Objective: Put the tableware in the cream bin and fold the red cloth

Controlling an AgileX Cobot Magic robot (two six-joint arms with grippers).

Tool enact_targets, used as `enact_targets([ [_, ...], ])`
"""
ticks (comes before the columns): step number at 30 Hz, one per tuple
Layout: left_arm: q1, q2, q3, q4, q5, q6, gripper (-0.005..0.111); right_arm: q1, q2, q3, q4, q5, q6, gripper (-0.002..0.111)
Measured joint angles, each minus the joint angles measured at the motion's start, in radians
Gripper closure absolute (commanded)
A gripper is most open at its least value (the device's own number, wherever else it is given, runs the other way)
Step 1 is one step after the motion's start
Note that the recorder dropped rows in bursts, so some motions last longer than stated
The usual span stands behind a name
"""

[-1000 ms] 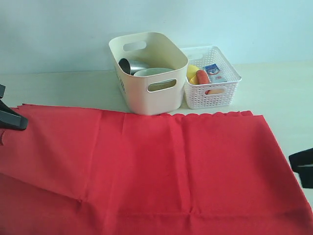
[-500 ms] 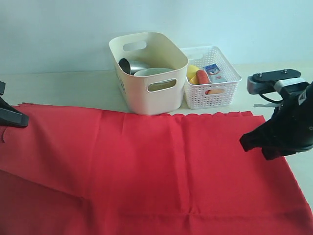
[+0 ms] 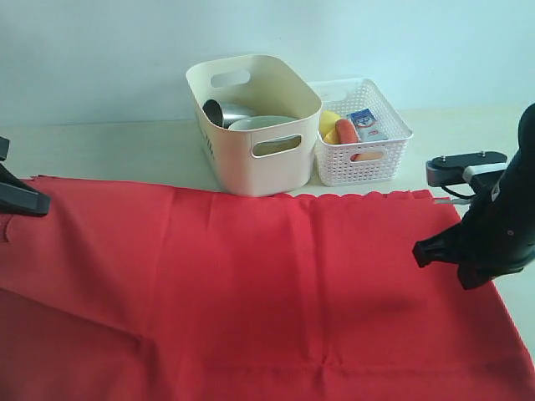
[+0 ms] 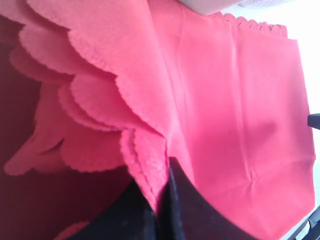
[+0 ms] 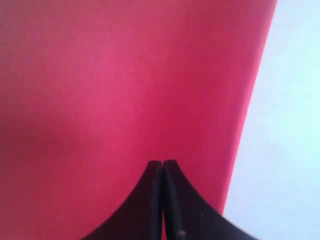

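We see a steel cup and pale bowl inside the cream bin; folding looks like the step in hand. The left claw grasps the red cloth by its scalloped edge, bunching it, likely to carry that end across. The right claw, clenched on nothing, hangs over the opposite end near the side edge. The cloth lies spread on the tabletop.

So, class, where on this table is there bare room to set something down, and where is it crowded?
Free: table left of the cream bin, behind the red cloth; also right of the white basket, though the right gripper hovers near. Crowded: bin and basket side by side.
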Motion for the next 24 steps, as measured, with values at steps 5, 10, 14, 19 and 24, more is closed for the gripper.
enact_targets([
  [5,0.0,0.0,0.0,-0.012,0.0,0.0,0.107,-0.019,0.052,0.0,-0.001,-0.032,0.003,0.108],
  [10,0.0,0.0,0.0,-0.017,0.0,0.0,0.107,-0.019,0.088,-0.002,0.021,-0.072,0.004,0.108],
  [14,0.0,0.0,0.0,-0.021,0.004,0.0,0.107,-0.019,0.111,-0.002,0.021,-0.08,0.004,0.108],
  [19,0.0,0.0,0.0,-0.05,0.035,0.005,0.107,-0.019,0.137,-0.002,0.021,-0.093,0.004,0.108],
  [24,-0.009,0.0,0.0,-0.12,0.083,0.049,0.107,-0.019,0.141,-0.002,0.021,-0.099,0.004,0.108],
])
